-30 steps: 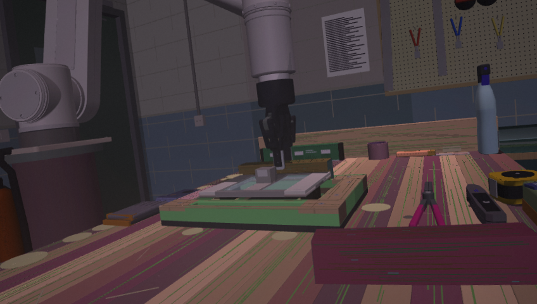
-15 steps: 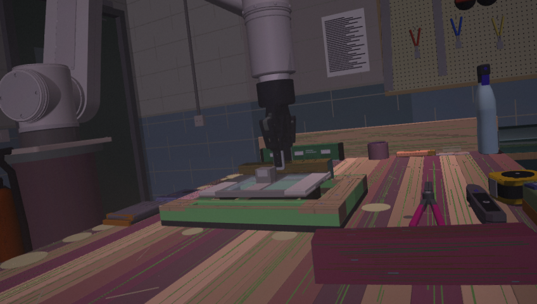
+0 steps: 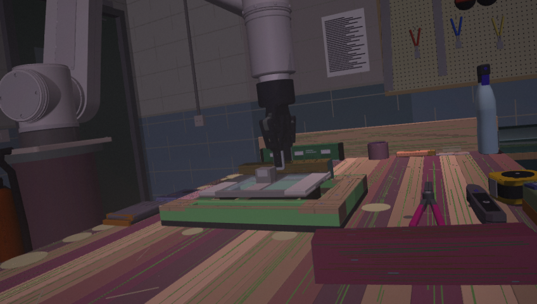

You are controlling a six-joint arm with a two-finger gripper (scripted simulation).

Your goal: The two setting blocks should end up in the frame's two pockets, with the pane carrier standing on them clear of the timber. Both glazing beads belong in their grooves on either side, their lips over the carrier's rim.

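Observation:
My gripper (image 3: 277, 165) hangs straight down over the far side of the timber frame (image 3: 263, 205), with its fingertips behind the grey handle block (image 3: 265, 175) of the pane carrier (image 3: 265, 184). The carrier is a grey-rimmed glass pane. It sits level inside the frame, its rim above the timber. A brown glazing bead (image 3: 286, 167) lies along the frame's far side, behind the carrier. A green strip (image 3: 245, 203) runs along the frame's near side. The setting blocks and pockets are hidden under the carrier.
A dark red block (image 3: 426, 253) lies on the bench at front right. Pink-handled pliers (image 3: 427, 205), a black tool (image 3: 485, 203) and a yellow tape measure (image 3: 512, 185) lie to the right. A spray bottle (image 3: 486, 113) stands at the back. Flat strips (image 3: 135, 213) lie left of the frame.

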